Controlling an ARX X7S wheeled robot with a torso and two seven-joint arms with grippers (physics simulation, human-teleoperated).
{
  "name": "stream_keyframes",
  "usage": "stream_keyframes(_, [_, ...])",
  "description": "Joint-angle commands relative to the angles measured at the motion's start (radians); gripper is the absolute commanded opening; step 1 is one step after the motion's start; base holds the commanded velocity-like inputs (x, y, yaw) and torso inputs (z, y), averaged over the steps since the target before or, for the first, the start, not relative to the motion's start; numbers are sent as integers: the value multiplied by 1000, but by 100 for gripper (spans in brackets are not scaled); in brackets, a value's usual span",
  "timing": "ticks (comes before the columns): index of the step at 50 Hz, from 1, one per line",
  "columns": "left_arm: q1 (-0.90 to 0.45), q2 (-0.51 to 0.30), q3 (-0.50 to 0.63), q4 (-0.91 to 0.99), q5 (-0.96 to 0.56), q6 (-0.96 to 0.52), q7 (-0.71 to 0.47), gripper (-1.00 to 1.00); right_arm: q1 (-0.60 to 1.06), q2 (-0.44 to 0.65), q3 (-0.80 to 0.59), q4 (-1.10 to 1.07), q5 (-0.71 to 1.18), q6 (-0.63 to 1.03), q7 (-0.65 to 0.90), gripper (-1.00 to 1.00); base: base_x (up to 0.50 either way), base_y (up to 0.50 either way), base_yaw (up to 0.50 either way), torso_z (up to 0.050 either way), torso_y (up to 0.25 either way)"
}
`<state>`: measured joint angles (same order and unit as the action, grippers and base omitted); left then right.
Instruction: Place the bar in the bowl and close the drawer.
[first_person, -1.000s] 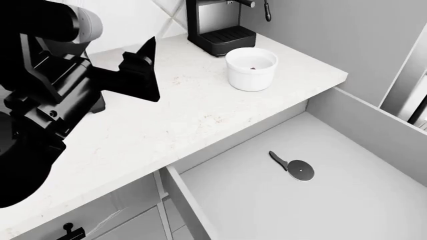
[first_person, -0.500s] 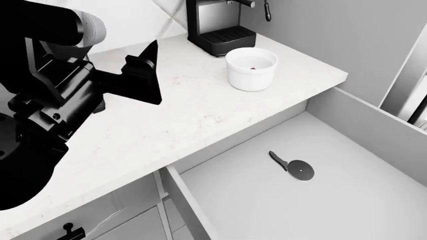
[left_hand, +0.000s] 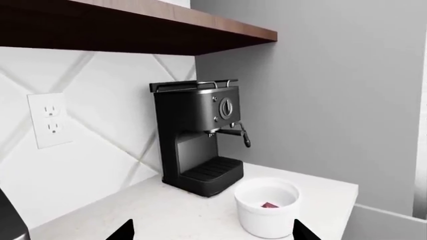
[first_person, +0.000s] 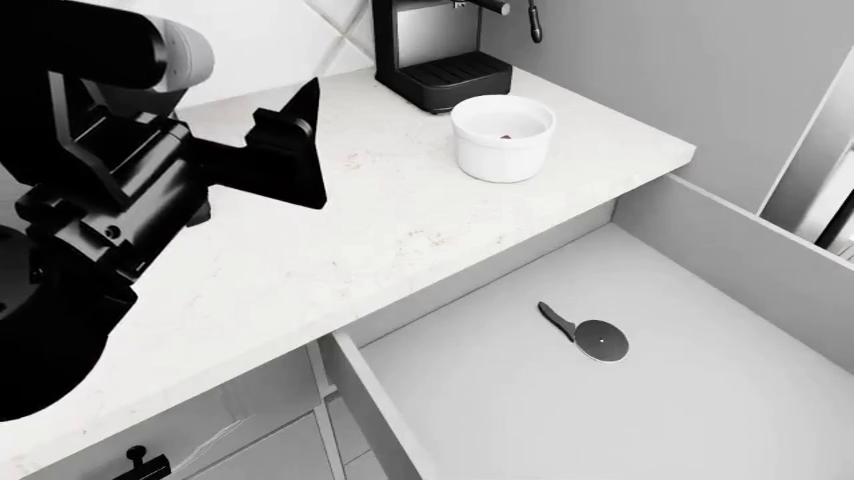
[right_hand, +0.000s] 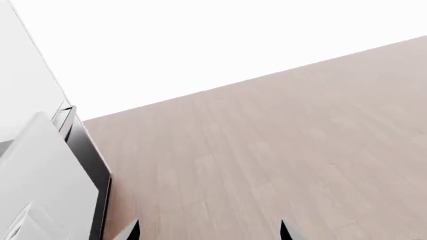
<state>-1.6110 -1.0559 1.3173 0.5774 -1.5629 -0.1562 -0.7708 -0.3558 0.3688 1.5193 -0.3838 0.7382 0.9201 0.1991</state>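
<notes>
Bar (left_hand: 269, 205): a small red piece lies inside the bowl (left_hand: 267, 208), on its floor. In the head view it shows only as a dark speck at (first_person: 505, 136) within the bowl (first_person: 503, 138), which stands on the white counter (first_person: 387, 220) in the upper middle of the frame, just in front of the black coffee machine (first_person: 430, 50).

Left end effector (first_person: 296, 135): it occupies the upper left of the head view, raised over the counter and well apart from the bowl, which lies to its right. Nothing is held. In the left wrist view only the two dark fingertips (left_hand: 123, 231) appear at the lower edge, set wide apart, with the bowl and bar framed between and beyond them. The coffee machine (left_hand: 200, 135), a wall socket (left_hand: 50, 120) and a brown shelf (left_hand: 133, 25) fill the rest of that view.

Right end effector (right_hand: 208, 232): it does not appear in the head view. In the right wrist view two dark fingertips (right_hand: 130, 231) show at the lower edge, spaced wide, empty, facing wood-pattern flooring (right_hand: 280, 150).

Drawer (first_person: 747, 260): pulled open at the lower right of the head view, below the counter edge. A pizza cutter (first_person: 587, 332) lies on its pale grey floor, far from both the bowl and the left end effector.
</notes>
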Motion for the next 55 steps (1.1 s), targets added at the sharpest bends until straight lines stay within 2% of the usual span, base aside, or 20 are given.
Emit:
stream_keyframes(1, [-10,21,-37,-1,20,1,11,100,66,-44,-140,0,-81,-38,-4,100,0,0,0,0,0])
stream_keyframes(14, [-1,11,-42,6,24,8,10,100,131,-65,-298,24,-137,-77,13,100,0,0,0,0,0])
stream_keyframes(55, [16,10,-53,13,28,11,12,100,312,-87,-651,128,-246,-137,55,100,0,0,0,0,0])
